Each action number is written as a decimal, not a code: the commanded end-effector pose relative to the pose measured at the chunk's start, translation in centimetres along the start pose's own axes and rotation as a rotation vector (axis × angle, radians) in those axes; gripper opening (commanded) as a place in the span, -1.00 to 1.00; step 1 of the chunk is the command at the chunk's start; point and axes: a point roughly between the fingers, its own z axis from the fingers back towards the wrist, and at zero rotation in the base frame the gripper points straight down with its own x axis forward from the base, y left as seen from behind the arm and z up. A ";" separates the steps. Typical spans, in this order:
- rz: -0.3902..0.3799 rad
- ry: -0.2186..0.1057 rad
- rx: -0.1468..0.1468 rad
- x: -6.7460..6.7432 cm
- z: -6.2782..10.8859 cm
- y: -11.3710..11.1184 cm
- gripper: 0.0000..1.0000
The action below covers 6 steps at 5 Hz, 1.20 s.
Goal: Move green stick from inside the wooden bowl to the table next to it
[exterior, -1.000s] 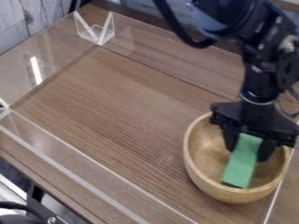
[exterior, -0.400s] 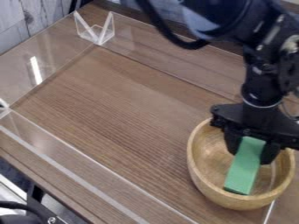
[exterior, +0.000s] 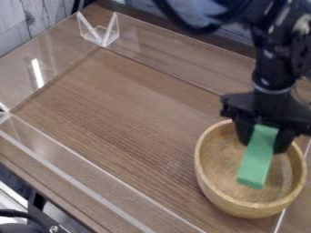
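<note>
The green stick [exterior: 256, 164] hangs tilted over the wooden bowl [exterior: 214, 178]. Its upper end is pinched in my black gripper [exterior: 268, 136], which points down and is shut on it. The stick's lower end is still inside the bowl's rim, just above or touching the bowl floor; I cannot tell which. The bowl sits at the right front of the brown wood-grain table [exterior: 122, 109]. The black arm rises from the gripper toward the top right and hides the bowl's far rim.
Clear plastic walls [exterior: 55, 55] run along the table's left and back edges, and a low clear wall [exterior: 73, 177] along the front. A small clear plastic stand [exterior: 97, 30] sits at the back left corner. Bare wood lies left of the bowl.
The gripper has risen a little with the green stick still in its jaws, so the stick sits higher in the bowl. The bowl has shifted slightly toward the front right.
</note>
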 end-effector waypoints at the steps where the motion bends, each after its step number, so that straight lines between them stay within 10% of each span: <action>1: 0.043 -0.055 -0.024 1.1 2.4 -0.1 -1.00; 6: 0.068 -0.068 -0.039 3.1 5.0 2.2 -1.00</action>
